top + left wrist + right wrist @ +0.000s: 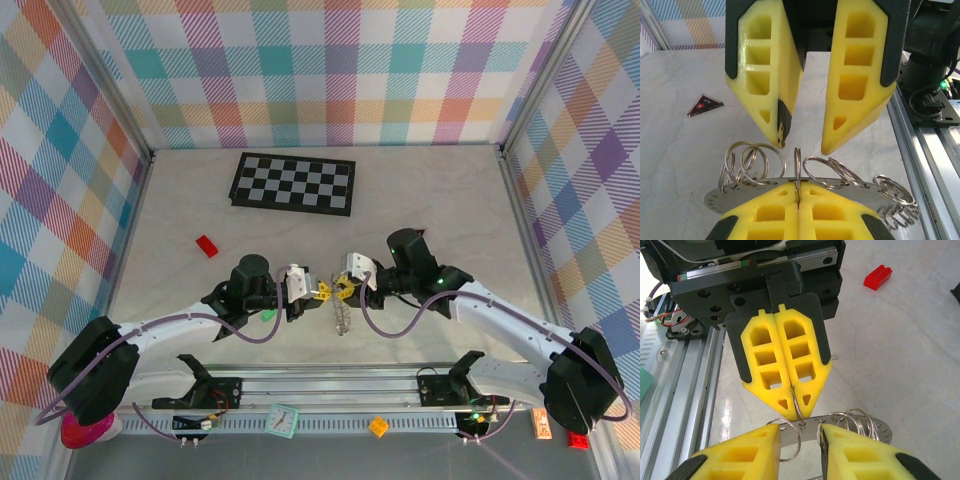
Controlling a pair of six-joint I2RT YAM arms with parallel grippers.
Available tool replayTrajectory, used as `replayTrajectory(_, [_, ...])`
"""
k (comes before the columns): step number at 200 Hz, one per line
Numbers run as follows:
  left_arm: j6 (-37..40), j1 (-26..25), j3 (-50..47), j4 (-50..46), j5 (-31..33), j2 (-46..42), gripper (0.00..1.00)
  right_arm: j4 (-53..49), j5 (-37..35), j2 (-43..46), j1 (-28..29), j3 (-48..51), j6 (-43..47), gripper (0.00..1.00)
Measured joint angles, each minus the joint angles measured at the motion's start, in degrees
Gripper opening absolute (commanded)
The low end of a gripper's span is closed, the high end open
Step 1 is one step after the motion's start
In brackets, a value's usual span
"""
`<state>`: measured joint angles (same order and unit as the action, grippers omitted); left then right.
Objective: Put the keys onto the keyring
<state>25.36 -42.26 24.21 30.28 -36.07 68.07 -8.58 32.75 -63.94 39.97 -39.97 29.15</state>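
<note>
The keyring (341,312) is a flat grey metal ring fringed with small wire loops, and it is held off the table between the two grippers. My left gripper (799,187) is shut on one upright wire loop at the ring's rim (712,201). From the right wrist, the left gripper (794,412) pinches that loop just above the ring's plate (885,429). My right gripper (800,429) is open, with a finger on each side of the pinched loop, close to the ring. From above, the left gripper (320,292) and right gripper (345,289) meet tip to tip. The keys are out of view.
A black-and-white checkerboard (294,183) lies at the back of the table. A small red brick (207,246) sits behind the left arm. A red triangle (704,105) lies on the marble beyond the ring. The aluminium rail (320,385) runs along the near edge.
</note>
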Motion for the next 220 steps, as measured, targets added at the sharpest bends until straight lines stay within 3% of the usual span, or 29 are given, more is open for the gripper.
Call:
replayTrajectory(140, [0.0, -0.4, -0.1, 1.4, -0.5, 0.0, 0.0, 1.3, 1.9, -1.9, 0.2, -0.8, -0.2, 0.12])
replayTrajectory(159, [0.0, -0.4, -0.1, 1.4, -0.5, 0.0, 0.0, 0.9, 2.0, -2.2, 0.2, -1.2, 0.1, 0.0])
replayTrajectory(170, [-0.1, -0.4, -0.1, 1.4, -0.4, 0.0, 0.0, 0.5, 2.2, -2.6, 0.2, -1.6, 0.5, 0.0])
replayTrajectory(192, [-0.2, -0.4, -0.1, 1.3, -0.1, 0.0, 0.11, -0.9, 2.2, -3.0, 0.2, -2.4, 1.3, 0.0])
replayTrajectory(220, [-0.2, -0.4, -0.1, 0.9, 0.4, -0.3, 0.15, -4.0, 1.7, -3.2, 0.8, -4.0, 2.6, 0.0])
